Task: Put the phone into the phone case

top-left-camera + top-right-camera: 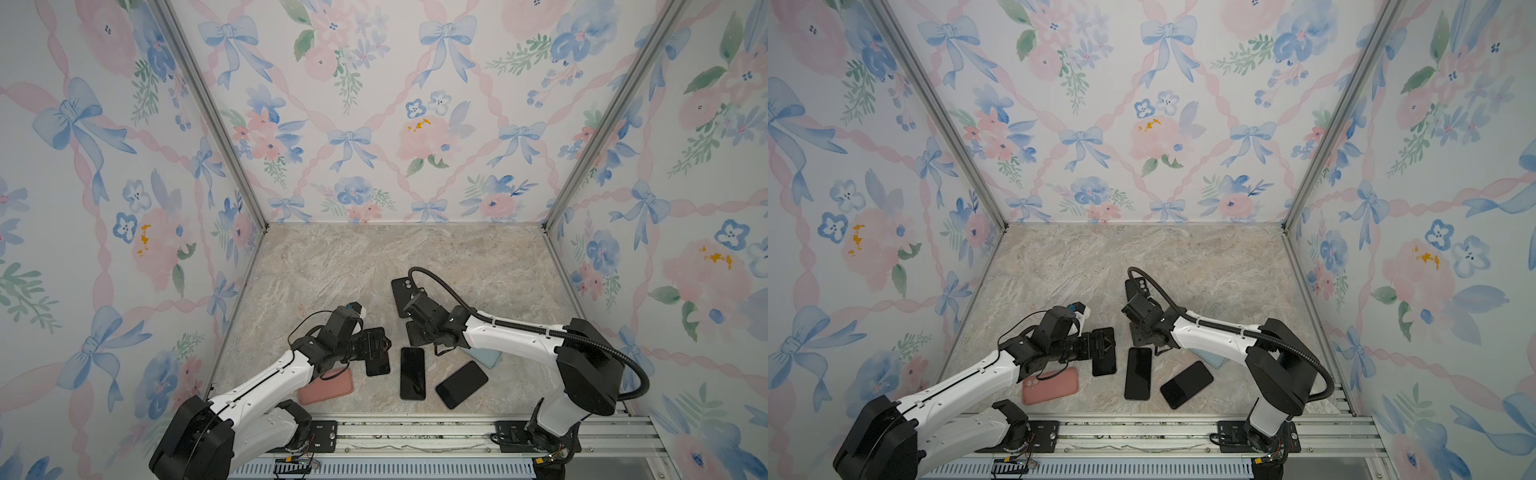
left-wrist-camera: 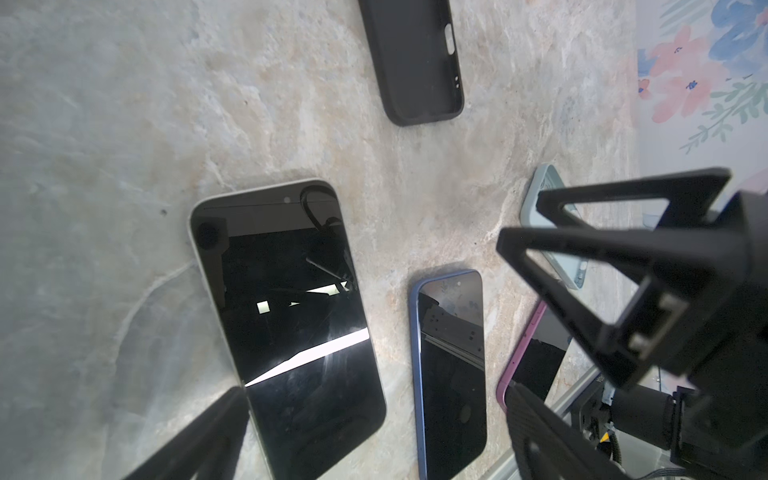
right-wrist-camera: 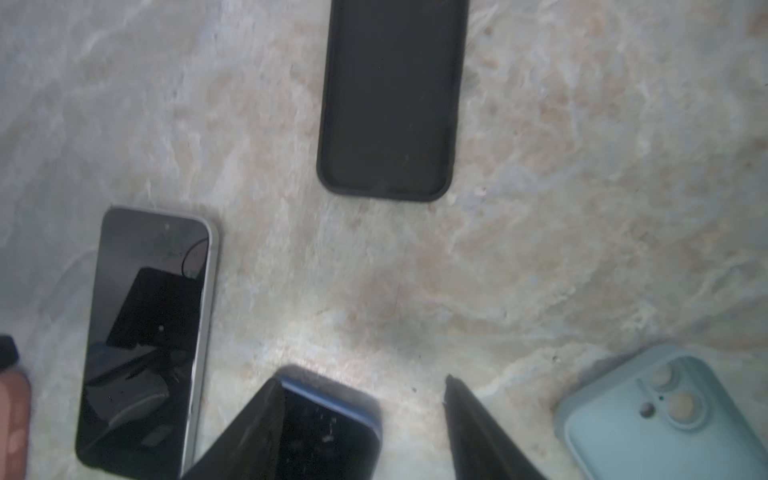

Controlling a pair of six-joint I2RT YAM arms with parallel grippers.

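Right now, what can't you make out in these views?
Light blue silicone phone case: mostly under the right arm, both top views.
Pink rectangular phone case: partly under the left arm, both top views.
Black matte phone case: cut off by the left wrist view's edge.
Purple-edged black-screen phone: partly behind the right end effector in the left wrist view.
Right wrist view: blurred throughout.

Left claw (image 1: 376, 348) spread wide; right claw (image 3: 361, 383) parted; both arms stretched low, inward.

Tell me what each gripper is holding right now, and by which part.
Nothing is held. The left gripper hangs open above the white-edged phone; the right gripper is open over the blue phone, at its end, clamping nothing.
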